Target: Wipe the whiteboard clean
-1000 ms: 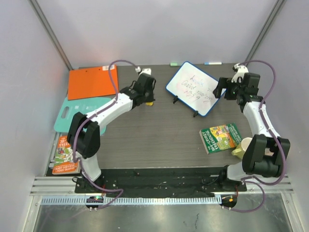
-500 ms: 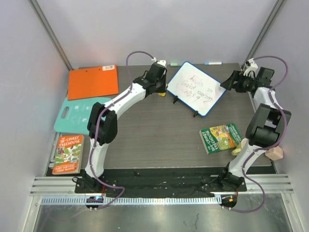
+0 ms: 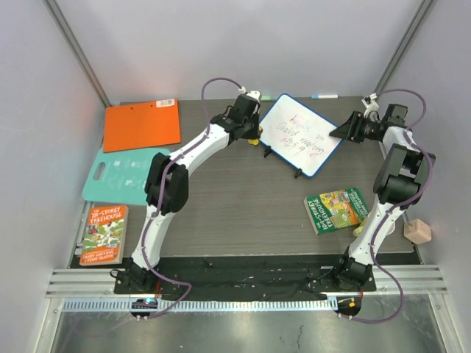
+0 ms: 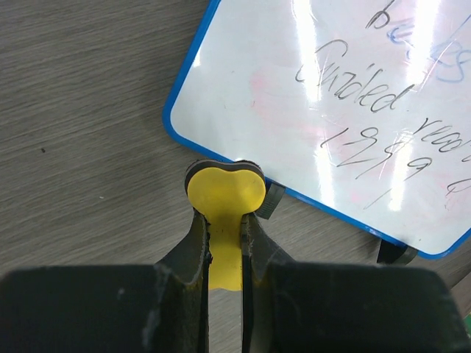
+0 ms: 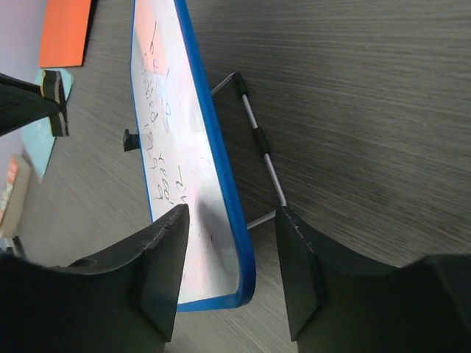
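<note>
The left hand (image 4: pixel 224 218) pinches a yellow eraser (image 4: pixel 225 193) just beside the handwritten whiteboard (image 4: pixel 294 103).

The whiteboard (image 3: pixel 298 134) is a small white rectangle in a blue frame with rounded corners. Several lines of dark handwriting cross its face, none wiped off, along with faint pink smudges. It leans back on a thin wire stand with black feet. It sits near the far edge of the desk (image 3: pixel 221 198), right of the middle, turned diagonally to the edges.
</note>
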`<state>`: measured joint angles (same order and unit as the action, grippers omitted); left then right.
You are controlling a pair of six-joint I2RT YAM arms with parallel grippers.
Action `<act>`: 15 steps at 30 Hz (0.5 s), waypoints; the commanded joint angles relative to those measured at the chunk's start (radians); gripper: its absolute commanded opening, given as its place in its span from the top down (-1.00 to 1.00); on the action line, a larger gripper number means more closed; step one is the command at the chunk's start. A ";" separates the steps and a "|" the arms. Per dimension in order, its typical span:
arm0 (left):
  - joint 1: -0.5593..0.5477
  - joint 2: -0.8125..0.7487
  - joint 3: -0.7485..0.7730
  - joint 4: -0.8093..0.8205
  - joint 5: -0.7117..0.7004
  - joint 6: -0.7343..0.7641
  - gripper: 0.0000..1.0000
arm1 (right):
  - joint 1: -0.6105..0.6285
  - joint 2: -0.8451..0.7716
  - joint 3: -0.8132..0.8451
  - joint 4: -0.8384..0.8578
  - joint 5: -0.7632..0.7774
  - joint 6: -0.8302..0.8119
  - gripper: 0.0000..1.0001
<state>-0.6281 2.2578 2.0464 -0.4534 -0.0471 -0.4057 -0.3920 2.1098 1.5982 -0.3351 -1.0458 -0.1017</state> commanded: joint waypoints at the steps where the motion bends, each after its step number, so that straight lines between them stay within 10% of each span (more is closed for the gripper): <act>1: -0.002 0.052 0.110 0.009 0.043 0.011 1.00 | 0.002 0.027 0.086 -0.085 -0.068 -0.053 0.02; 9: -0.002 0.086 0.140 0.028 -0.069 -0.067 1.00 | 0.016 0.076 0.144 -0.156 -0.103 -0.091 0.97; 15: -0.002 0.045 0.043 0.158 -0.048 -0.082 1.00 | 0.022 0.073 0.204 -0.396 -0.048 -0.313 0.98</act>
<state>-0.6281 2.3440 2.1326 -0.4183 -0.0906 -0.4652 -0.3798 2.1757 1.7313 -0.5709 -1.2354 -0.1699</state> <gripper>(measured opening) 0.102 0.079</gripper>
